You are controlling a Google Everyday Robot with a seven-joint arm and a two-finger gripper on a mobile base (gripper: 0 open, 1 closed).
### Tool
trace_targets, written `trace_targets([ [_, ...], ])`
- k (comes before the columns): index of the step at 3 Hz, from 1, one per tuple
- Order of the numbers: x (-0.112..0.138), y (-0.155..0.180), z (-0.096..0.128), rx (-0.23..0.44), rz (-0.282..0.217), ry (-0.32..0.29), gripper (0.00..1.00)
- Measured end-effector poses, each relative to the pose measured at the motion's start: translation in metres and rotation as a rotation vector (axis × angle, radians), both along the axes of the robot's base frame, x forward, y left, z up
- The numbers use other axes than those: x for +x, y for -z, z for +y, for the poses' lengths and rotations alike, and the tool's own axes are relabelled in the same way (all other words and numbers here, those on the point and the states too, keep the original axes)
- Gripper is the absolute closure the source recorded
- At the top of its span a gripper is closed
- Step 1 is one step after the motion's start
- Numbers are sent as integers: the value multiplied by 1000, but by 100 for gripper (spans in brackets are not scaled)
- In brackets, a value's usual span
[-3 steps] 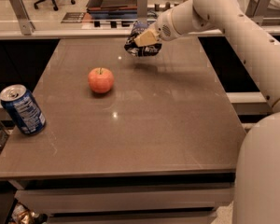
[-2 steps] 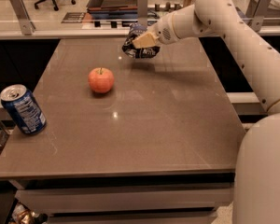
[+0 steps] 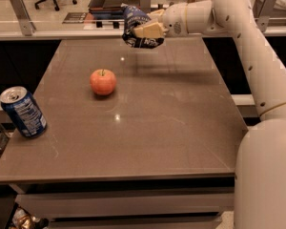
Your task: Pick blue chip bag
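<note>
The blue chip bag (image 3: 135,18) is a crumpled dark navy foil bag with white lettering. It hangs in the air above the far edge of the brown table (image 3: 181,123). My gripper (image 3: 144,31) is shut on the bag, with its tan fingers (image 3: 150,30) pressed against the bag's right side. The white arm reaches in from the right. The bag casts a shadow on the table below it.
A red apple (image 3: 103,81) sits left of the table's centre. An upright blue soda can (image 3: 23,111) with a silver top stands near the table's left edge. A counter with a tray and clear dividers runs behind the table.
The gripper has lifted the chip bag higher above the table's far edge. The apple and the can have not moved.
</note>
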State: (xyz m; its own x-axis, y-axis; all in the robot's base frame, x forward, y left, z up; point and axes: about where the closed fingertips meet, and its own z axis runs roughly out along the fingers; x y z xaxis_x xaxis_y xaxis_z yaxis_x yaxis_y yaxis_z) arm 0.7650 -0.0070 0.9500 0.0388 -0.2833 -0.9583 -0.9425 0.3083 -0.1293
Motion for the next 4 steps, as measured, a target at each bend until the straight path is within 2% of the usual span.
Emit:
trace_targets([
  [1,-12,-37,-6,-2,-86,-10,100],
  [2,-25,-63,-8,-26,-140,-6,100],
  [4,-43,-95,-9,-49,-212,-10,100],
])
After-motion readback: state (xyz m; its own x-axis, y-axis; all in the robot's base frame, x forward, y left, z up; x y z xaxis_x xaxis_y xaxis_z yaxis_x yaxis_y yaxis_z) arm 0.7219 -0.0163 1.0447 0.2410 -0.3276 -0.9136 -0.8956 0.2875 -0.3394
